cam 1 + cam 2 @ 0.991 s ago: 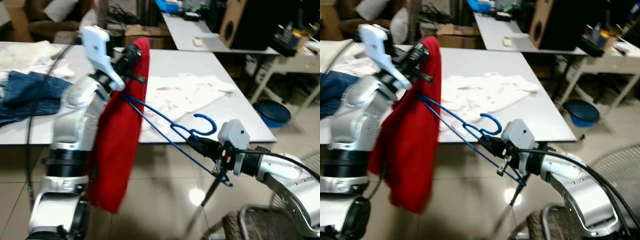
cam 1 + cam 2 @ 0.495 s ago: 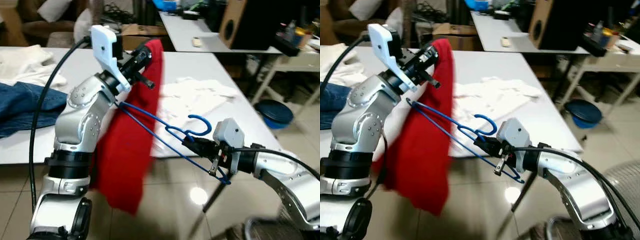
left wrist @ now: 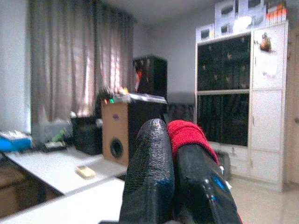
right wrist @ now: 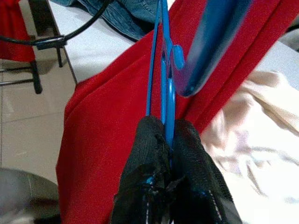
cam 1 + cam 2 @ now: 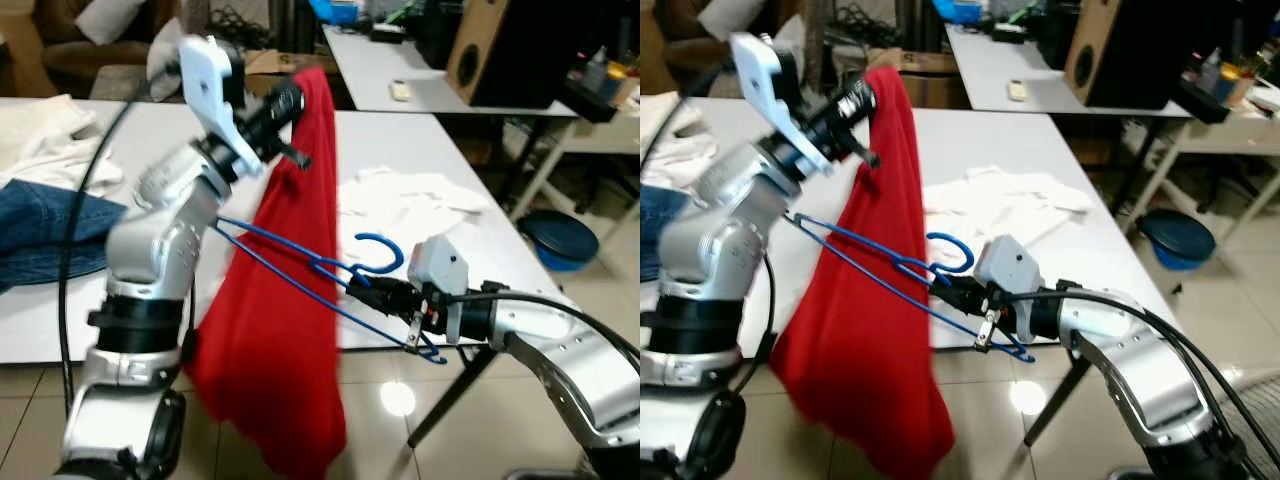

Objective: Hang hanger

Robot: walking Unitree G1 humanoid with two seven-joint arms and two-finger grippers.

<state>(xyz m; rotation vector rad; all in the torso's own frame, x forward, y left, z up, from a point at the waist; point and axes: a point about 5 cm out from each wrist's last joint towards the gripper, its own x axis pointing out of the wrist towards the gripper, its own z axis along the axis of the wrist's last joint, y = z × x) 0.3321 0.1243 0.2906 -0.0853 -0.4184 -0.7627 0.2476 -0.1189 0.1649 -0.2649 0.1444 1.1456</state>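
A blue wire hanger (image 5: pixel 320 268) is held in the air in front of the white table (image 5: pixel 400 140), its hook (image 5: pixel 378 250) pointing up. My right gripper (image 5: pixel 372 293) is shut on the hanger just below the hook, and its black fingers (image 4: pixel 154 154) pinch the blue wire. A red garment (image 5: pixel 285 330) hangs down from my raised left gripper (image 5: pixel 288 100), which is shut on the cloth's top edge (image 3: pixel 187 133). The hanger's far end reaches in front of the red cloth, near my left arm.
White clothes (image 5: pixel 410 195) lie on the table behind the hanger, blue jeans (image 5: pixel 45 225) and more white cloth (image 5: pixel 45 140) at its left. A second table with a speaker (image 5: pixel 500 55) stands behind. A blue basin (image 5: pixel 560 235) sits on the tiled floor at right.
The camera has shifted a little. The red garment has swung right and now hangs behind the hanger. My right gripper with the hanger has moved slightly left, toward the cloth.
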